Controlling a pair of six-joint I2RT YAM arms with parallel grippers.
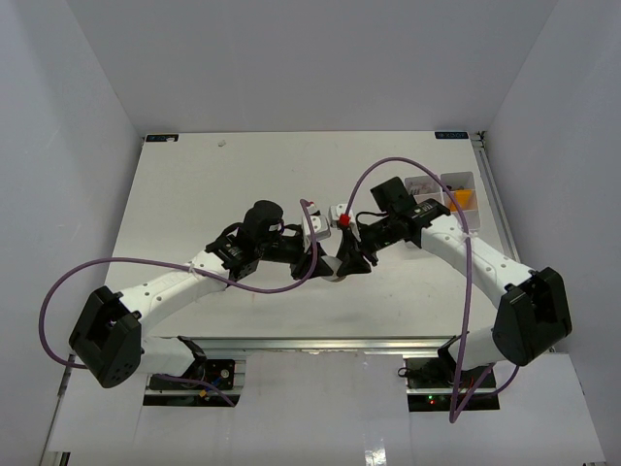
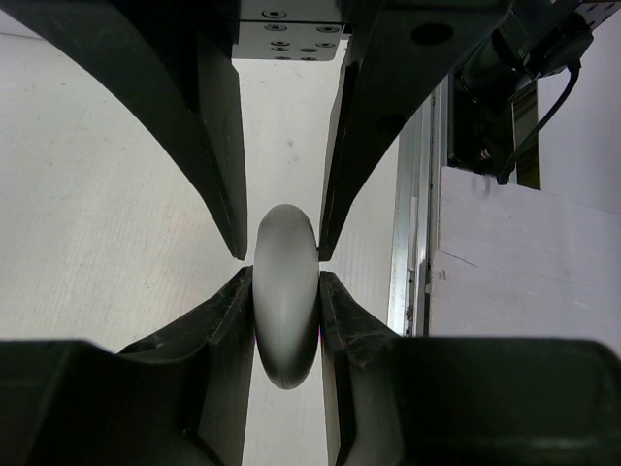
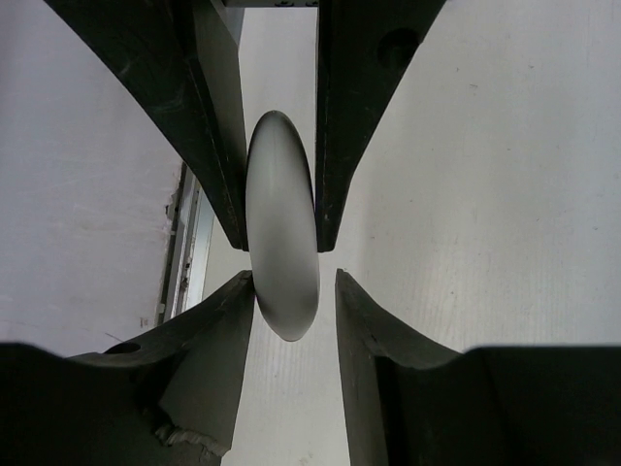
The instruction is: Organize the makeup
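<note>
A white oval compact (image 1: 335, 271) hangs edge-on above the table's middle, where both grippers meet nose to nose. My left gripper (image 2: 286, 283) is shut on the compact (image 2: 286, 320), both fingers pressed against its sides. From the opposite side my right gripper (image 3: 294, 282) straddles the same compact (image 3: 281, 214). Its left finger (image 3: 228, 311) touches the compact, and a slim gap shows before its right finger (image 3: 364, 320). In the top view the left gripper (image 1: 323, 260) and right gripper (image 1: 349, 258) nearly touch. An orange tube (image 1: 462, 199) lies in the tray.
The white compartment tray (image 1: 456, 179) stands at the table's right edge, behind the right arm. Purple cables loop over both arms. The table's metal front rail (image 2: 412, 243) runs close beside the grippers and shows in the right wrist view too (image 3: 189, 243).
</note>
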